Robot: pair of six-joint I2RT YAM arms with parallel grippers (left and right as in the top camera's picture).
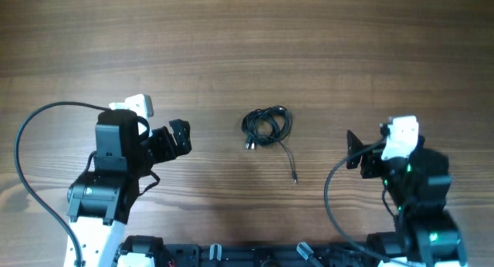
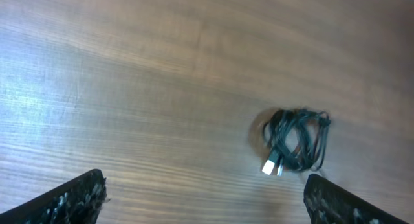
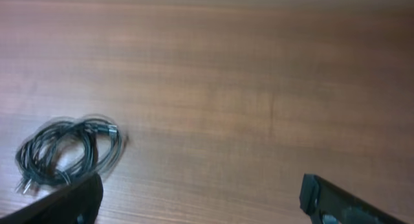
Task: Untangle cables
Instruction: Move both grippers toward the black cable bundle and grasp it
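Left gripper point(image 1: 182, 137) and right gripper point(image 1: 353, 150), jaws apart, either side of bunched cables point(image 1: 267, 126) on table point(image 1: 231, 35).

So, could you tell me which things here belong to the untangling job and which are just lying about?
Job: cables, left gripper, right gripper.
Not the job: table, arm wires.
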